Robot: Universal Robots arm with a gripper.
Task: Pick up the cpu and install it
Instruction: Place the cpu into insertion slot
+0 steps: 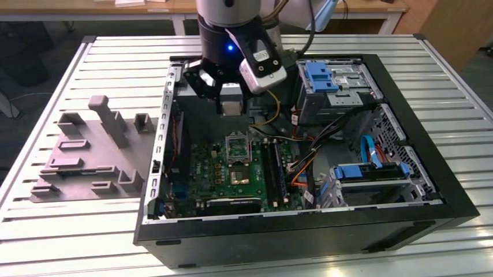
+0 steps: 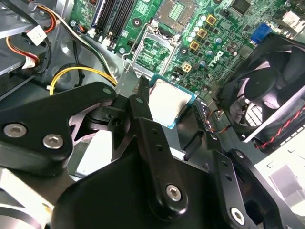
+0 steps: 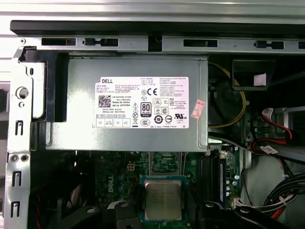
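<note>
The claw (image 3: 164,212) is clenched on the cpu (image 3: 163,200), pinching two opposite edges and holding it above the motherboard (image 2: 214,28) inside the open computer case (image 1: 308,231). The chip looks light, stiff and flat, with a slick metal top and probably delicate contacts beneath, so its edges seem the sensible hold. The first wrist view adds the grey labelled box (image 3: 133,109) just beyond it. The second wrist view shows a fan (image 2: 267,95) nearby. The exterior view shows the open socket (image 1: 239,172) on the board and the slatted tabletop (image 1: 77,231).
</note>
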